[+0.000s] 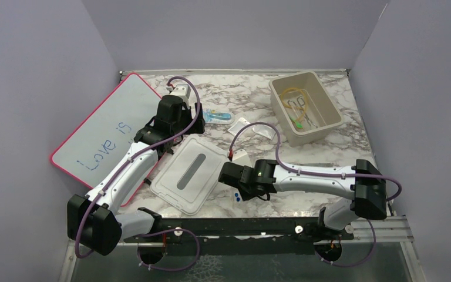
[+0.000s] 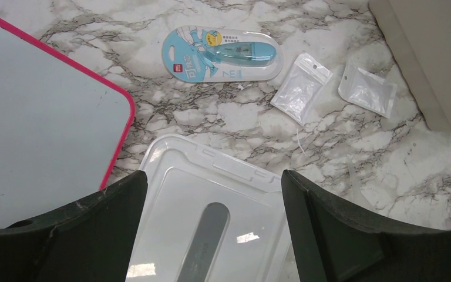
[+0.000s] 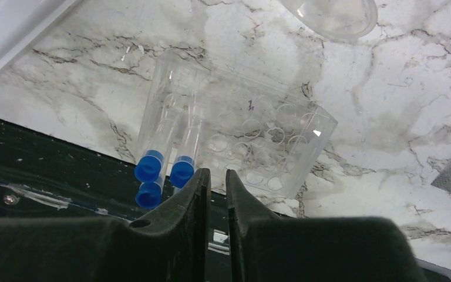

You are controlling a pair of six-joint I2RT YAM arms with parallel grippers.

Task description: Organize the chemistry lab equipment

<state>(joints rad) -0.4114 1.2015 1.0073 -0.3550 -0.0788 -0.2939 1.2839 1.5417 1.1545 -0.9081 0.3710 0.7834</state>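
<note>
A beige bin [image 1: 330, 104] at the back right holds amber tubing [image 1: 293, 94], metal forceps [image 1: 303, 109] and a green stick [image 1: 299, 123]. My right gripper [image 1: 228, 175] [image 3: 215, 171] is low at the near table edge. Its fingers are closed to a narrow gap on the near edge of a clear test tube rack [image 3: 252, 138]. The rack holds blue-capped tubes [image 3: 182, 171] [image 1: 235, 196]. My left gripper [image 1: 177, 122] [image 2: 214, 176] is open and empty above the far corner of a clear lid [image 2: 211, 229] [image 1: 191, 173]. Two small clear bags [image 2: 301, 88] [image 2: 367, 89] lie on the marble beyond it.
A pink-framed whiteboard [image 1: 103, 132] [image 2: 35, 135] lies at the left beside the lid. A blue blister-packed item [image 2: 223, 54] [image 1: 217, 116] lies behind the lid. A clear plastic piece [image 3: 335, 14] lies beyond the rack. A black rail [image 1: 241, 226] runs along the near edge.
</note>
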